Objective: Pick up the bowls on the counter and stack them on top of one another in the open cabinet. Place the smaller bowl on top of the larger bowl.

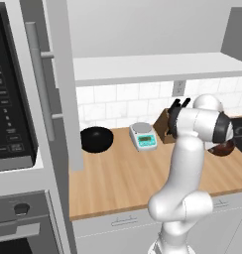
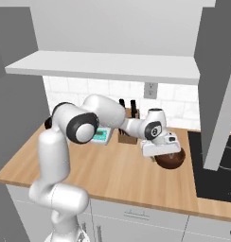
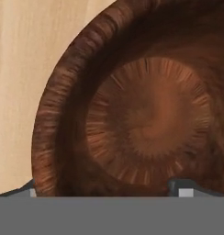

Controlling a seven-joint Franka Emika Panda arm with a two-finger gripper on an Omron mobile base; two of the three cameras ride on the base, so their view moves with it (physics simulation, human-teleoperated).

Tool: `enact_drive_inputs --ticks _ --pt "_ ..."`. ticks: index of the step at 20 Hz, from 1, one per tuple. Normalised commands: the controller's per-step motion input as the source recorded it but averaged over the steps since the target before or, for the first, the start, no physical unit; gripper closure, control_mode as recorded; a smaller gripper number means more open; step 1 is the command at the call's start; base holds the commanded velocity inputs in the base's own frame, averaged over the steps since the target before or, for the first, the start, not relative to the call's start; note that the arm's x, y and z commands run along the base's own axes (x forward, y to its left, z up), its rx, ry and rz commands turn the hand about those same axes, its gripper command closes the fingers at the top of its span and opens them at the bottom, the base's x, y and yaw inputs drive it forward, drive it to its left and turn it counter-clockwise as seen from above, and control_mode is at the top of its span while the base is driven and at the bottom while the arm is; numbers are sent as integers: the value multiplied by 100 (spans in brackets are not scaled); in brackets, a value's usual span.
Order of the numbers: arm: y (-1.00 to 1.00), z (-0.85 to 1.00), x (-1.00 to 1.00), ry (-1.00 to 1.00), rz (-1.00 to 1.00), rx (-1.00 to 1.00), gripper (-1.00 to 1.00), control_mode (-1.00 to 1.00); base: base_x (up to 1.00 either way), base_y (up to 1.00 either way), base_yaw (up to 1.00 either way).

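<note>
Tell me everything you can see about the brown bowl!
The brown bowl is round and deep, reddish-brown, with fine streaks like wood grain fanning out from its middle and a thick, darker rim. It looks empty. It sits upright on the wooden counter, near the dark stovetop. The robot's tool is right above it, jaws wide open, one fingertip inside the rim and the other outside it. Whether they touch the bowl is unclear.

The smaller bowl (image 3: 146, 114) looks like reddish-brown wood with fine radial grain – faintly glossy. The larger bowl (image 1: 96, 139) is smooth, glossy black. The counter (image 1: 118, 178) is light matt butcher-block wood – the open cabinet (image 2: 108, 66) shelf plain matt pale grey
</note>
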Motion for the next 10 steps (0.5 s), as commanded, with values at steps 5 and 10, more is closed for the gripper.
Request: enact_drive_inputs --ticks 5,10 --pt "0 -3 2 0 0 0 100 -100 0 0 0" --pt "0 0 0 0 0 0 100 -100 0 0 0"
